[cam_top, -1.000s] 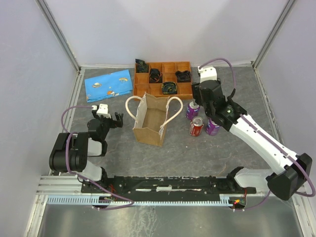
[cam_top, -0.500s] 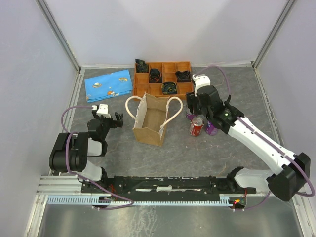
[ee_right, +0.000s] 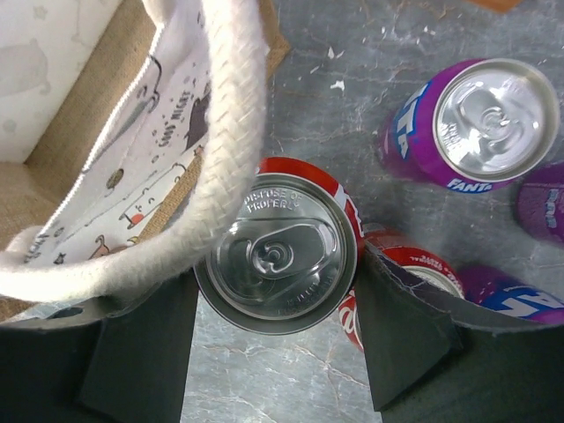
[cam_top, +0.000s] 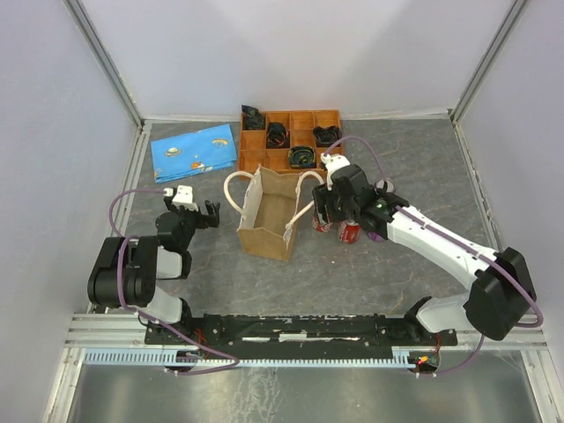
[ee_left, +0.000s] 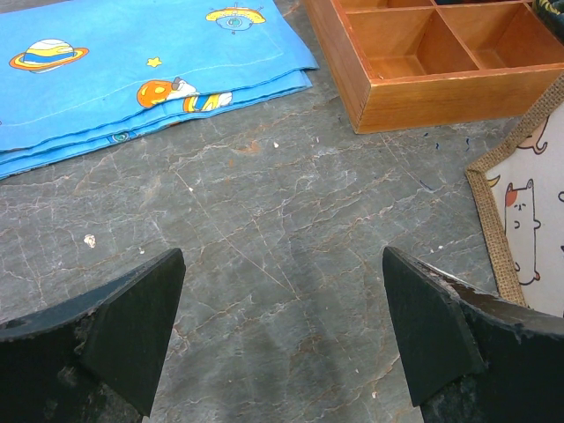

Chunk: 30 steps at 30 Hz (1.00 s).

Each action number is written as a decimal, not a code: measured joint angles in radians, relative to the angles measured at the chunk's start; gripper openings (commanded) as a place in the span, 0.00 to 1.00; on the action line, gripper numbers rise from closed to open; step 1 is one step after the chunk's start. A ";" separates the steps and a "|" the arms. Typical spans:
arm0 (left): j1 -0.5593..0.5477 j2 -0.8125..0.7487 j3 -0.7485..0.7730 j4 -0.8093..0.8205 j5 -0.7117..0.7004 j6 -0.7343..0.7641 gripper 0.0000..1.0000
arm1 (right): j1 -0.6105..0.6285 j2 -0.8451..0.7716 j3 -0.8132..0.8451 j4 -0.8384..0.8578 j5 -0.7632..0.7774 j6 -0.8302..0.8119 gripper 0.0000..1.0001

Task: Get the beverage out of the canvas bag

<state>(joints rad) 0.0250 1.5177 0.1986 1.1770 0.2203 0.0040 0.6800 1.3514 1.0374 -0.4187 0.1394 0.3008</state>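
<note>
The tan canvas bag (cam_top: 264, 231) stands open in the middle, its cream rope handles draped over both sides. My right gripper (cam_top: 324, 211) hangs just right of it, shut on a red cola can (ee_right: 278, 256), the beverage, held upright between both fingers. The bag's right handle (ee_right: 220, 132) crosses over the can's left rim, and the printed lining of the bag (ee_right: 79, 106) shows beside it. My left gripper (cam_top: 201, 214) hangs low over the table left of the bag, open and holding nothing (ee_left: 282, 326). The bag's edge (ee_left: 529, 211) shows at the right of the left wrist view.
A second red can (cam_top: 350, 232) and a purple can (cam_top: 377, 231) stand right of the held can; another purple can (ee_right: 480, 123) stands beyond. An orange compartment tray (cam_top: 335, 116) sits behind the bag. A blue patterned cloth (cam_top: 194, 148) lies at the back left.
My right arm has swung left and down with the red can, from over the cluster of cans to beside the bag's right handle. The left arm has not moved.
</note>
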 measured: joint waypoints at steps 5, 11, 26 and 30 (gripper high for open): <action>0.000 0.000 0.000 0.000 0.000 0.000 0.99 | 0.006 0.025 -0.047 0.017 0.019 0.002 0.00; 0.000 0.000 0.000 0.000 0.000 0.000 0.99 | 0.006 0.073 -0.068 0.053 0.056 0.002 0.00; 0.000 0.000 0.000 0.000 0.000 0.000 0.99 | 0.004 0.148 -0.069 0.119 0.085 0.020 0.76; 0.000 0.000 0.000 0.000 0.000 0.000 0.99 | 0.005 0.146 -0.071 0.120 0.087 0.029 0.96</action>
<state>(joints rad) 0.0250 1.5177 0.1986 1.1770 0.2199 0.0040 0.6849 1.4971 0.9661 -0.2985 0.2268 0.3294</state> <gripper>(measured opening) 0.993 0.831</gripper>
